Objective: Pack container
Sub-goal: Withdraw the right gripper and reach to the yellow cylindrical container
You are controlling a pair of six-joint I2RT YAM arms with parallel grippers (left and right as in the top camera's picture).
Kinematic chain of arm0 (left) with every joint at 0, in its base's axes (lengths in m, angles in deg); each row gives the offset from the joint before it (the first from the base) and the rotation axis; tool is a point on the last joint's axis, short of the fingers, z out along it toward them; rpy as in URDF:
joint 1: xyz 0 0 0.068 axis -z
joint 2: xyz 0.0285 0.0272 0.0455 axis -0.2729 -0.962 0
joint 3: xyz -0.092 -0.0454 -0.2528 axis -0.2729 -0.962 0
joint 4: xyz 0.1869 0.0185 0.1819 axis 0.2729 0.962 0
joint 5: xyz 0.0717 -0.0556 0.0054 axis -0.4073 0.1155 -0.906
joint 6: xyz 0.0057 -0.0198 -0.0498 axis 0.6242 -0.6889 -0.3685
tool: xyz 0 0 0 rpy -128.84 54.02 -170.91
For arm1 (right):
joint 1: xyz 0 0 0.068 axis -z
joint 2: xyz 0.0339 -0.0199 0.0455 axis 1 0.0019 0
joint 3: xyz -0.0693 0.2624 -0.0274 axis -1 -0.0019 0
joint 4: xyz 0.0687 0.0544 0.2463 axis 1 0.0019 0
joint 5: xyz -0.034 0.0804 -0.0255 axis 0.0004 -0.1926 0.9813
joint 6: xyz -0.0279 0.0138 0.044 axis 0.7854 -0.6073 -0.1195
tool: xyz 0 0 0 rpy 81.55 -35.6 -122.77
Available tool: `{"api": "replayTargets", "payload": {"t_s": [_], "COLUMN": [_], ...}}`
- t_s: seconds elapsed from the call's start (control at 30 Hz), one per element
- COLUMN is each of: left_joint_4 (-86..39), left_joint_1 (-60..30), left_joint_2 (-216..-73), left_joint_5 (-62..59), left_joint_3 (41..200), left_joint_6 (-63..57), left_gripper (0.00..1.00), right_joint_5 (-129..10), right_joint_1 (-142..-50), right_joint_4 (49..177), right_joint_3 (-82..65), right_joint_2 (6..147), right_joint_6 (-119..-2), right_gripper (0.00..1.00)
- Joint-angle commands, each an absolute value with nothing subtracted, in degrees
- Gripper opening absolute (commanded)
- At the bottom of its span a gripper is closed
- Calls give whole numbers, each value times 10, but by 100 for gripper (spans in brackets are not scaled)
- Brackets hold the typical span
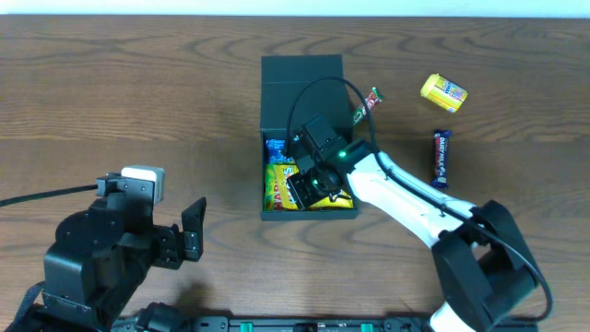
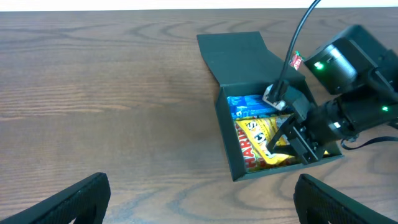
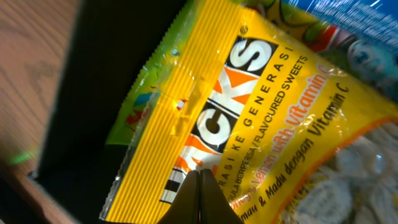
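Note:
The container (image 1: 264, 189) is a dark box in the middle of the table, with its lid (image 1: 301, 88) flipped open to the far side. It also shows in the left wrist view (image 2: 227, 149). Inside lie a yellow sweets packet (image 1: 279, 183) (image 2: 254, 142) (image 3: 249, 106) and a blue packet (image 1: 275, 148) (image 2: 245, 104) (image 3: 348, 18). My right gripper (image 1: 309, 189) (image 2: 283, 140) (image 3: 200, 180) is inside the box, fingers shut together, tips against the yellow packet. My left gripper (image 1: 195, 231) (image 2: 199, 186) is open and empty over bare table, left of the box.
To the right of the box lie a small red-and-green packet (image 1: 367, 103) (image 2: 297, 62), a yellow tub (image 1: 443, 92) and a dark chocolate bar (image 1: 442, 158). The right arm's cable arcs over the open lid.

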State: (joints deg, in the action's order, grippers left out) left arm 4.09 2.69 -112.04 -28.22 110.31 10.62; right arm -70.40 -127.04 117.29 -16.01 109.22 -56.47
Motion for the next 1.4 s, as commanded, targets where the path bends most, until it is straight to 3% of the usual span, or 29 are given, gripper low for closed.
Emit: {"api": "replayTargets", "payload": {"t_s": [0.0, 0.33, 0.57, 0.77, 1.07, 1.37], "left_joint_4": [41, 40, 41, 41, 41, 41], "left_joint_1": [24, 24, 24, 24, 24, 24], "left_joint_2": [-1118, -1118, -1118, -1118, -1118, -1118], "left_joint_5": [-284, -284, -284, -284, -284, -284], "left_joint_3": [1118, 1118, 1118, 1118, 1117, 1117], "left_joint_6": [114, 114, 114, 114, 114, 114], "left_gripper": [95, 95, 95, 95, 95, 96], "right_joint_5": [-716, -753, -743, -583, -575, -571], "right_joint_1": [-1274, -1271, -1239, -1139, -919, -863], "right_joint_4": [1175, 1189, 1210, 1244, 1339, 1352], "right_joint_3": [-159, -140, -67, -61, -63, -67], "right_joint_2": [1111, 1105, 1021, 937, 934, 936], "right_joint_6": [-553, -528, -503, -504, -527, -526], "right_gripper": [1, 1, 1, 1, 1, 2]}}
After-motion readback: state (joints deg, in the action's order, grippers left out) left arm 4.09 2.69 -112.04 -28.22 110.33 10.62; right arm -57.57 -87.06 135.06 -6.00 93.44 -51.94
